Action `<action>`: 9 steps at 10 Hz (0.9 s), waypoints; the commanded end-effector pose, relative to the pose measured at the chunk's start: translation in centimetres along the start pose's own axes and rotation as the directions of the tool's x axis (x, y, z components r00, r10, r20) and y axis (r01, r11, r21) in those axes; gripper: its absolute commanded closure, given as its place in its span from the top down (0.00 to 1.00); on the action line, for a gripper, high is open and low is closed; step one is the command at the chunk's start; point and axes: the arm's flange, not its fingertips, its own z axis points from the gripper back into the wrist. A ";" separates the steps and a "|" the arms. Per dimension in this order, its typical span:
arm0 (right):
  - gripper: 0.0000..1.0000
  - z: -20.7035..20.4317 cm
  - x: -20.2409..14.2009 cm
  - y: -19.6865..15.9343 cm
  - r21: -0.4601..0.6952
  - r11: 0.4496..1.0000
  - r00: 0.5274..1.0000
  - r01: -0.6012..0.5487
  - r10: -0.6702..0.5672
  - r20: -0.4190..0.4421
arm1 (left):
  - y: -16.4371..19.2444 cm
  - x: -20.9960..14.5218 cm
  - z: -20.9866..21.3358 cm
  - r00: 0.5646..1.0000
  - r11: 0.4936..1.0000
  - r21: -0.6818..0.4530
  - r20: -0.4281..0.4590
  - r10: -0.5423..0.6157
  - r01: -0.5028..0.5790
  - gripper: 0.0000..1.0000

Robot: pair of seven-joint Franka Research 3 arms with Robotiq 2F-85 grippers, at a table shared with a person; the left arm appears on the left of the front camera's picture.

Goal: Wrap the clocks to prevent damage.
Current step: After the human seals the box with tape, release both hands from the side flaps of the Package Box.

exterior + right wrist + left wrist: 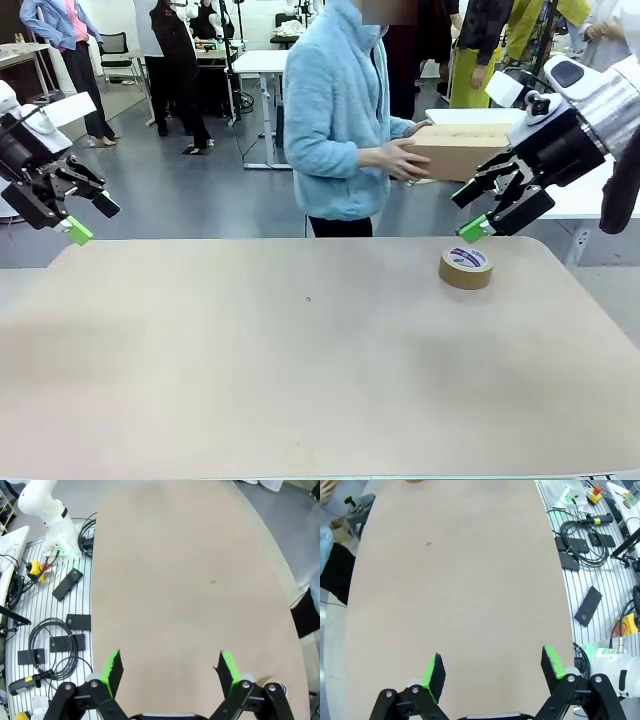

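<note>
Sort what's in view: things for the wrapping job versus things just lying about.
For the job:
- tape roll on the table
- cardboard box held by the person

Lying about:
- cables and black blocks beside the table
- yellow stop button

The left gripper [88,218] hangs in the air above the table's [300,380] left far corner, on an arm that enters from the left edge; its black fingers are spread wide and point down and inward, with one green pad [77,232] lowest. From its wrist camera the two pads [434,672] stand well apart over the bare tabletop. The right gripper [470,211] hangs above the table's right far edge, on a white and black arm slanting down from the upper right. Its fingers are likewise spread, green fingertips [111,666] well apart, gripping nothing.
</note>
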 end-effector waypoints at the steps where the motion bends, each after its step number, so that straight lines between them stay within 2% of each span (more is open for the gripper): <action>1: 1.00 0.3 -0.2 -0.1 0.019 1.000 0.998 -0.016 0.015 0.061 | -0.1 -0.1 -0.2 1.000 1.000 -0.019 0.009 -0.002 0.002 1.00; 2: 1.00 0.3 -0.2 -0.1 0.019 1.000 0.998 -0.016 0.015 0.061 | -0.1 -0.1 -0.2 1.000 1.000 -0.019 0.009 -0.002 0.002 1.00; 3: 1.00 0.2 -0.1 0.0 0.004 1.000 1.000 -0.001 0.001 0.014 | 0.0 -0.1 -0.1 1.000 1.000 -0.004 0.001 0.002 -0.002 1.00; 4: 1.00 1.2 -1.0 -1.3 0.028 0.999 0.984 0.046 -0.050 0.173 | 0.9 -0.9 0.6 0.989 0.999 0.005 0.139 0.049 -0.050 1.00; 5: 1.00 1.9 -2.2 -2.7 0.017 0.993 0.957 0.113 -0.114 0.267 | 2.1 -2.0 1.2 0.962 0.992 -0.001 0.245 0.122 -0.126 1.00; 7: 1.00 3.0 -5.5 -6.0 0.051 0.967 0.857 0.250 -0.245 0.454 | 3.8 -4.1 0.8 0.899 0.974 -0.031 0.380 0.220 -0.225 1.00; 8: 1.00 3.0 -7.0 -7.4 0.083 0.950 0.813 0.302 -0.302 0.498 | 4.7 -4.7 0.9 0.870 0.966 -0.043 0.427 0.247 -0.254 1.00; 9: 1.00 2.9 -8.1 -8.2 0.095 0.938 0.791 0.334 -0.334 0.512 | 5.0 -5.5 1.1 0.854 0.959 -0.032 0.448 0.265 -0.281 1.00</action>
